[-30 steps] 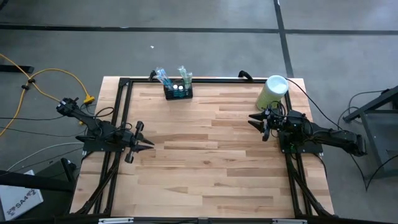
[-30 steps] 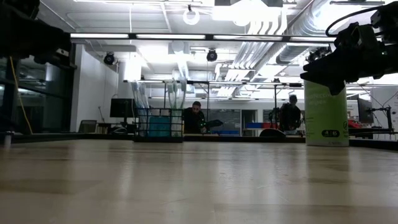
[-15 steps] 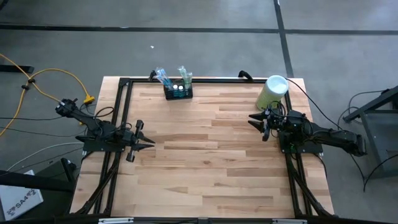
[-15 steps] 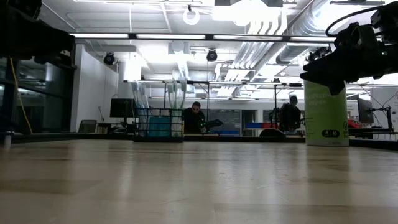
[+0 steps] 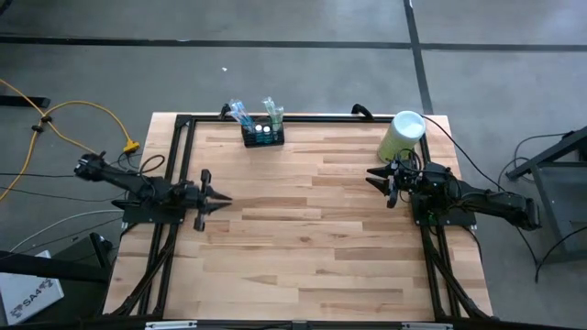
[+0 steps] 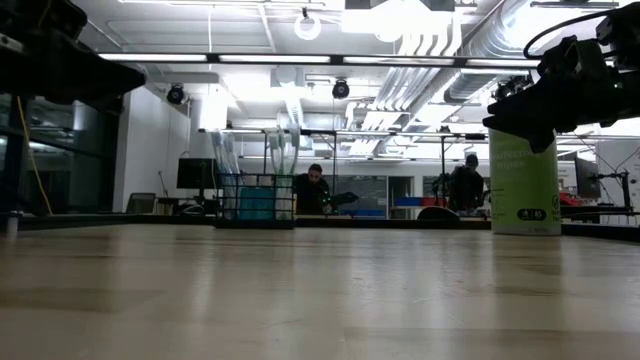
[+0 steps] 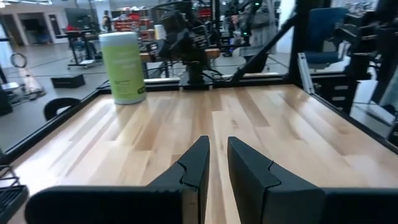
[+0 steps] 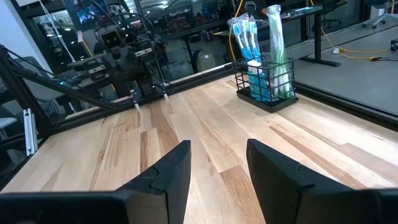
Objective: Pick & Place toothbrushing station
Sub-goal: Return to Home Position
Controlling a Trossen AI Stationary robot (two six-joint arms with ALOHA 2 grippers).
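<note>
The toothbrushing station (image 5: 262,135) is a small black wire caddy that stands on its base at the table's far edge, left of centre, with toothbrushes and tubes upright in it. It also shows in the low view (image 6: 256,200) and the right wrist view (image 8: 266,81). My left gripper (image 5: 226,197) hovers over the table's left side and points right, its fingers (image 7: 217,142) a narrow gap apart and empty. My right gripper (image 5: 371,176) hovers at the right side and points left, open and empty (image 8: 219,146).
A pale green cylinder with a white lid (image 5: 402,136) stands at the far right corner, just behind my right gripper; it also shows in the low view (image 6: 524,185). A black metal frame (image 5: 183,121) runs along the table's edges. Bare wood lies between the two arms.
My left gripper has gone a little toward the table's far edge and has turned to point more squarely at the right edge. In the low view it now reaches farther into the picture. My right arm has kept still.
</note>
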